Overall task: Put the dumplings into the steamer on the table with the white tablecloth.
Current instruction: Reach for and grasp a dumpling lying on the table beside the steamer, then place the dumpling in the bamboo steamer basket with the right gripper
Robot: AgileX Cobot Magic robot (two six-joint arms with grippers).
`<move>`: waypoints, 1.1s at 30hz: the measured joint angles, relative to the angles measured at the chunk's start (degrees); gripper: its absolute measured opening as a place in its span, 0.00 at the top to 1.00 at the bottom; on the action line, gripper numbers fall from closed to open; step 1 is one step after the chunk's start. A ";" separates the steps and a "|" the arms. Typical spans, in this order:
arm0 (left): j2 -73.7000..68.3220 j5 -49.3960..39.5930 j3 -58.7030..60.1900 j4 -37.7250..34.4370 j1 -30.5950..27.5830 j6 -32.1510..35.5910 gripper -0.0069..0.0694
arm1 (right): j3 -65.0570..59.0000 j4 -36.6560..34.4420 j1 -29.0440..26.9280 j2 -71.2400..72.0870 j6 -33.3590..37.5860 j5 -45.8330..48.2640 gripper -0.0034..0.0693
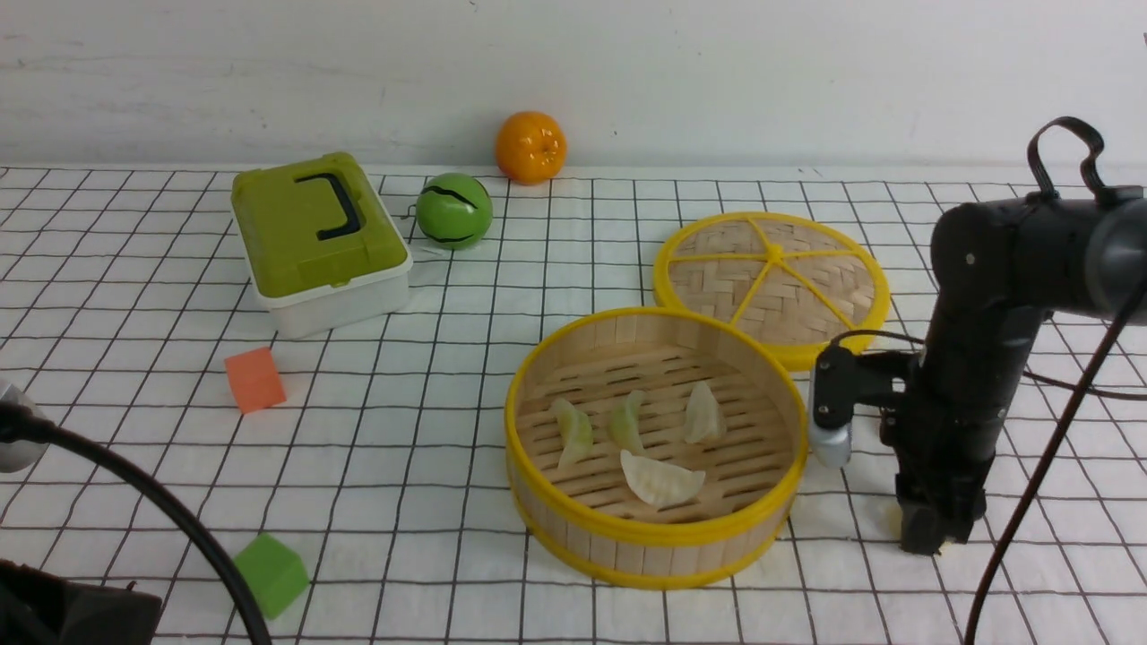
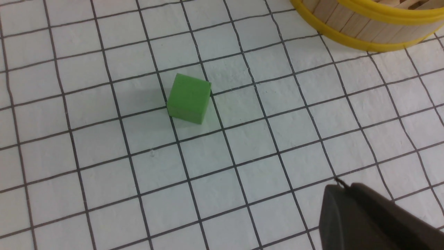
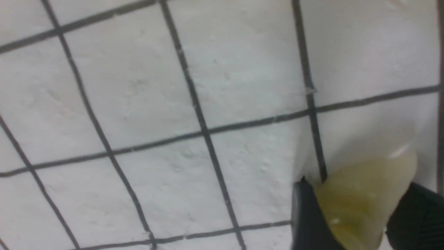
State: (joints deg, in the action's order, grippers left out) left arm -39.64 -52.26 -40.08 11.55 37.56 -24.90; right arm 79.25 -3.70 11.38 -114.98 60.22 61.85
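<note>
Dumplings: four pale crescents lie on the slatted floor of the steamer. A fifth, the loose dumpling, rests on the white tablecloth just right of the steamer.
Steamer: a round bamboo basket with yellow rims, uncovered, standing on the bench right of centre. Its woven lid lies flat just behind it.
Right hand: points down at the cloth, its dark fingers pressing either side of the loose dumpling.
Left hand: fingers closed together with nothing between them, over the cloth near a green cube.
Elsewhere (left and back of the bench): an orange cube, a green lidded box, a green ball and an orange.
</note>
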 joint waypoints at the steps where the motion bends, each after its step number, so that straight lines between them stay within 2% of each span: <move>1: 0.00 0.00 0.00 0.29 0.00 0.00 0.90 | 0.00 0.75 0.21 -0.06 0.00 0.25 0.60; 2: 0.00 0.00 0.00 0.91 0.00 0.00 0.90 | 0.00 1.97 0.68 -0.06 -0.83 0.37 0.68; 5: 0.00 0.00 0.00 1.64 0.00 0.00 0.90 | 0.49 5.50 2.42 0.39 -4.14 0.68 0.68; 12: 0.00 0.00 0.00 2.05 0.00 0.00 0.89 | 8.77 6.54 8.06 6.81 -12.60 4.51 0.68; 16: 0.00 0.51 0.00 2.05 0.00 0.00 0.89 | 18.97 2.59 13.60 9.09 -24.07 7.84 0.68; 21: 0.00 1.02 0.00 2.11 0.00 0.00 0.89 | 22.15 -2.07 16.97 7.10 -36.84 8.33 0.68; 33: 0.00 1.14 0.00 2.26 0.00 0.00 0.88 | 22.15 -0.15 17.19 -4.89 -43.20 4.94 0.68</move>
State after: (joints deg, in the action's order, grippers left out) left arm -39.64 -51.12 -40.08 13.81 37.56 -24.90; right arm 101.40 -3.85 28.57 -119.87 17.02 66.79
